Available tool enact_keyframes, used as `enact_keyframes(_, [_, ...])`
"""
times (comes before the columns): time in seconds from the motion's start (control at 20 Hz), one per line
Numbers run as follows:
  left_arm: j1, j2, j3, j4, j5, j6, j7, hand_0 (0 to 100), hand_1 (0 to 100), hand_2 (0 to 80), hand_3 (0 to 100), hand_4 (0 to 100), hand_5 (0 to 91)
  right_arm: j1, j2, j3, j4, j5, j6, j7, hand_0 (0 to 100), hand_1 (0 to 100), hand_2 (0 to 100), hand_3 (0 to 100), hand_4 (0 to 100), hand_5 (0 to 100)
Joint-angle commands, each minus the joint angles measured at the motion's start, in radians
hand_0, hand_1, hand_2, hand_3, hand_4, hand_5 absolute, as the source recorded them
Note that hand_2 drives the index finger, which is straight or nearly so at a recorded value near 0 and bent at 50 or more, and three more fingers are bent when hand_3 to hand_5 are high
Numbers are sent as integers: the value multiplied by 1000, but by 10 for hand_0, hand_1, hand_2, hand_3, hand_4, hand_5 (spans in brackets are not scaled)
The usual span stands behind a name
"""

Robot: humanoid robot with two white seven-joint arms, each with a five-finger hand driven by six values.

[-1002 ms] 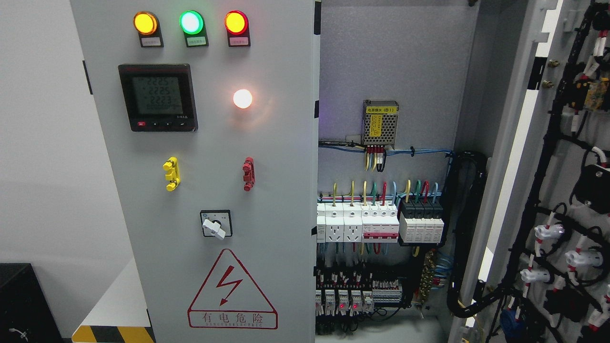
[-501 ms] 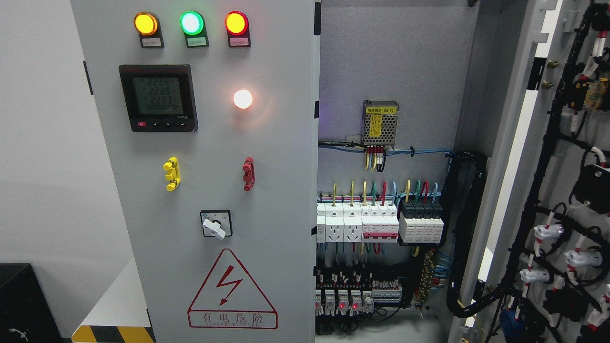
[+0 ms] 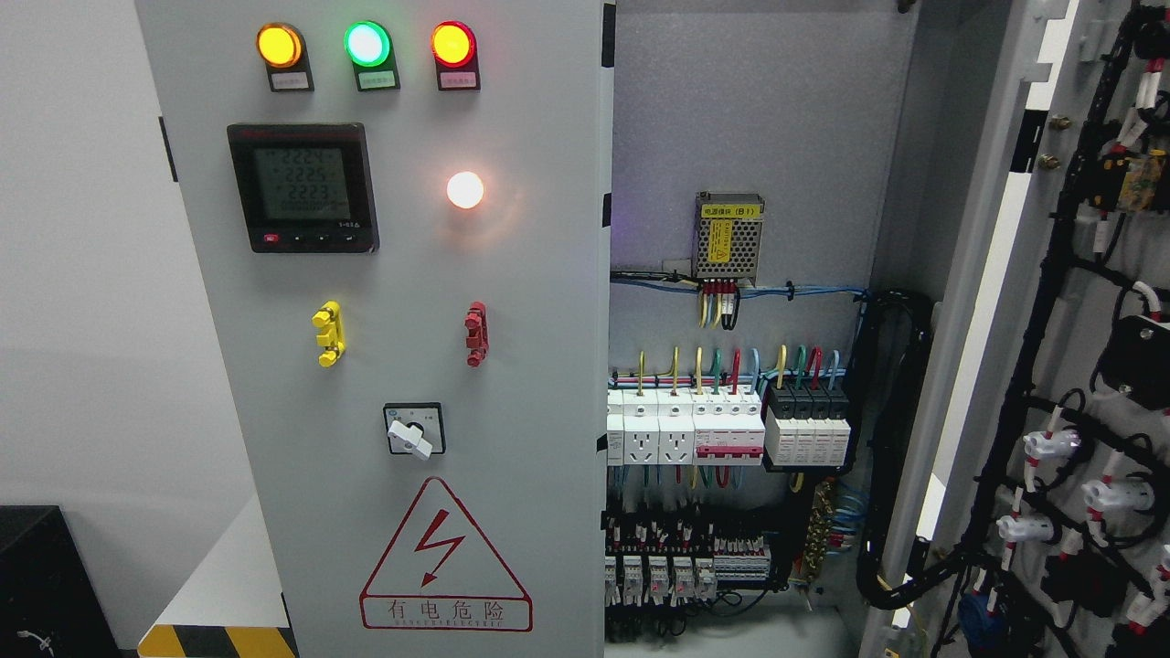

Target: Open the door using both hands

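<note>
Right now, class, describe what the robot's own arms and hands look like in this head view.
Neither arm nor hand appears in this view, so their look cannot be described. Only the grey left door, still shut, and the right door, swung open with black wiring, show.

Floor [image 3: 228,585] with yellow-black hazard stripe [image 3: 215,640], grey cabinet [image 3: 548,457] standing on it

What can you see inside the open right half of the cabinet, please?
Inside the cabinet sit a mesh-cased power supply, a row of white breakers, black modules and terminal blocks. The closed left door covers the rest.
</note>
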Motion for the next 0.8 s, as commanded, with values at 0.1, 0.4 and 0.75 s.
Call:
enact_keyframes(0.1, [1,-16,76,-1,0,-3,-13,0,0,0,0,0,0,-47,-100,98,-407,28,-8,-2,0,0,0,0,0,0])
enact_keyframes(0.4, [1,-15,81,-1,0,-3,-13,0,0,0,0,0,0,-200,-72,95,-407,28,-6,-2,0,0,0,0,0,0])
enact_keyframes(0.75, [1,-18,72,-1,-2,-3,-11,0,0,0,0,0,0,-338,-71,62,-402,28,5,-3,0,0,0,0,0,0])
